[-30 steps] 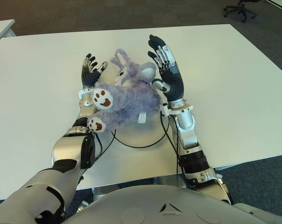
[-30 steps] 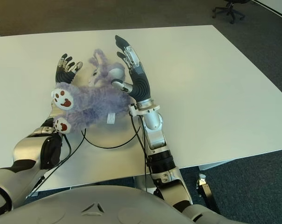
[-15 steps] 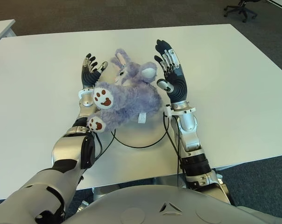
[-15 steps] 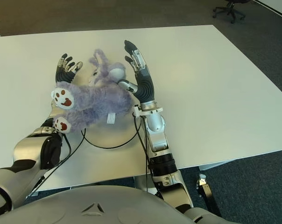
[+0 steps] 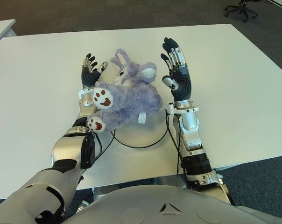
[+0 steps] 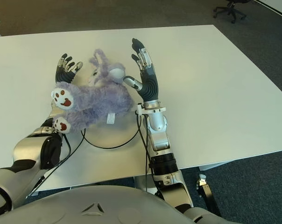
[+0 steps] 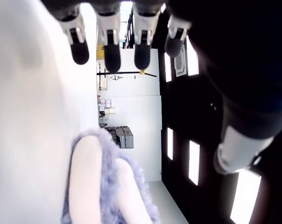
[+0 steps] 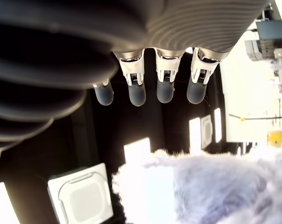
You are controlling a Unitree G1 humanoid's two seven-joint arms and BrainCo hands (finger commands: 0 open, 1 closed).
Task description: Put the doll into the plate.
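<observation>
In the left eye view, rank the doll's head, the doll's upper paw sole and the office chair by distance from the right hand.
1. Doll's head, just left of the right hand.
2. Upper paw sole, farther left, by the left hand.
3. Office chair, far beyond the table.

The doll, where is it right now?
In the left eye view, the purple doll lies on the plate on the white table, between the open left hand and open right hand; neither grips it.
</observation>
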